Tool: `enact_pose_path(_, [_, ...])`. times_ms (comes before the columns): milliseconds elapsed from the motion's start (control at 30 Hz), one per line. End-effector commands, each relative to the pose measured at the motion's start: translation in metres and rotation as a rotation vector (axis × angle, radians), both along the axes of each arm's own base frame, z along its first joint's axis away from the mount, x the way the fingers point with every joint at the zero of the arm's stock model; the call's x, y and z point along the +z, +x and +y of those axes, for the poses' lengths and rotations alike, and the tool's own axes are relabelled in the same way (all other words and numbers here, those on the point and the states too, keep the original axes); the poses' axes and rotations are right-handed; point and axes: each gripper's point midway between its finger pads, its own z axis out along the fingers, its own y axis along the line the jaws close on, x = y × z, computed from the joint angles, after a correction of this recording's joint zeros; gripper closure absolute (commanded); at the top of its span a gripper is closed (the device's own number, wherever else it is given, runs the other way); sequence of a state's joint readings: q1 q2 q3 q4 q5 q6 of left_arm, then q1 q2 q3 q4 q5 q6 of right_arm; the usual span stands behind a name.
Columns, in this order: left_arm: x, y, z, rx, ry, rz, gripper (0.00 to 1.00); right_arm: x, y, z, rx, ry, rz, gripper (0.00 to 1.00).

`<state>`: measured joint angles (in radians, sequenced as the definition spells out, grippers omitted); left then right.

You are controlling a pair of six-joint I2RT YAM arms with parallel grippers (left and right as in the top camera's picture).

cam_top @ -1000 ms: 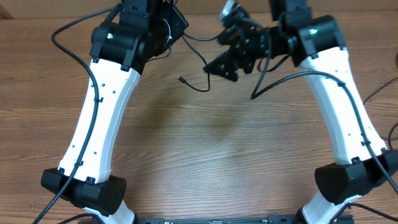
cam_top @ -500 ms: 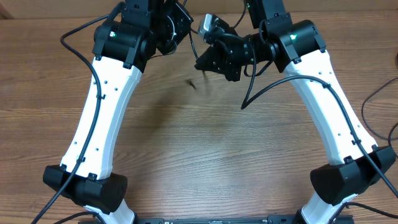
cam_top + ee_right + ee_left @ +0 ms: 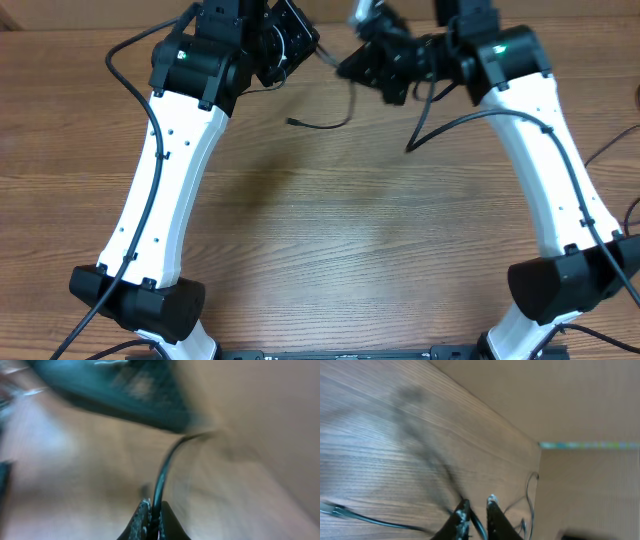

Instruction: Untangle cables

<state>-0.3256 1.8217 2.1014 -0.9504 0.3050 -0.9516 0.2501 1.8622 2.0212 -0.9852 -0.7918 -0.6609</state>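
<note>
A thin black cable [image 3: 335, 122] hangs between my two grippers at the far edge of the table, and its free plug end [image 3: 292, 121] hangs above the wood. My right gripper [image 3: 360, 62] is shut on the cable [image 3: 165, 467]; in the right wrist view the cord runs straight up out of the closed fingertips of that gripper [image 3: 152, 506]. My left gripper [image 3: 298, 38] sits just left of it. In the left wrist view the left gripper [image 3: 477, 504] has its jaws slightly apart, with the cable [image 3: 479, 527] passing between them against the left finger [image 3: 463, 511].
A cardboard wall [image 3: 580, 405] stands behind the table's far edge. A thicker wiring loop [image 3: 440, 125] droops from the right arm. More thin cord [image 3: 532, 491] lies near the wall, and dark cords [image 3: 610, 150] show at the right edge.
The right gripper closed on the cable and pulled back to the right and away. The left jaws parted a little. The loose plug end swung out to the left.
</note>
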Motion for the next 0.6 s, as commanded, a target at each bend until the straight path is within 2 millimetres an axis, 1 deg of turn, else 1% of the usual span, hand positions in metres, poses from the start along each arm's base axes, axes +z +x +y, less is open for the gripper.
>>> enact_pose_path(0, [0.010,-0.008,-0.016,-0.147,0.000,-0.058,0.86,0.004,0.035,-0.052,-0.195,0.016,0.022,0.96])
enact_pose_path(67, [0.009,-0.011,-0.017,-0.169,0.002,-0.055,0.84,0.009,0.052,-0.086,-0.276,0.028,0.002,0.96])
enact_pose_path(133, [0.007,-0.013,-0.017,-0.182,0.012,-0.054,0.84,0.010,0.063,-0.121,-0.349,0.030,-0.011,0.96])
enact_pose_path(167, [0.007,-0.014,-0.018,-0.196,0.014,-0.059,0.84,0.011,0.068,-0.143,-0.393,0.030,-0.015,0.96])
enact_pose_path(267, [0.007,-0.016,-0.020,-0.212,0.016,-0.062,0.85,0.012,0.076,-0.199,-0.507,0.030,-0.024,0.96])
enact_pose_path(333, [0.006,-0.016,-0.020,-0.212,0.018,-0.059,0.85,0.014,0.079,-0.240,-0.598,0.042,-0.021,0.96])
enact_pose_path(367, [0.006,-0.017,-0.020,-0.213,0.019,-0.056,0.86,0.015,0.079,-0.256,-0.633,0.053,-0.014,0.96])
enact_pose_path(433, [0.005,-0.018,-0.022,-0.230,0.033,-0.067,0.86,0.016,0.073,-0.283,-0.675,0.084,0.006,0.96])
enact_pose_path(500, [0.005,-0.020,-0.024,-0.249,0.048,-0.080,0.85,0.015,0.068,-0.293,-0.685,0.100,0.022,0.96])
enact_pose_path(567, [0.003,-0.022,-0.026,-0.290,0.090,-0.109,0.82,0.013,0.064,-0.301,-0.698,0.109,0.043,0.96])
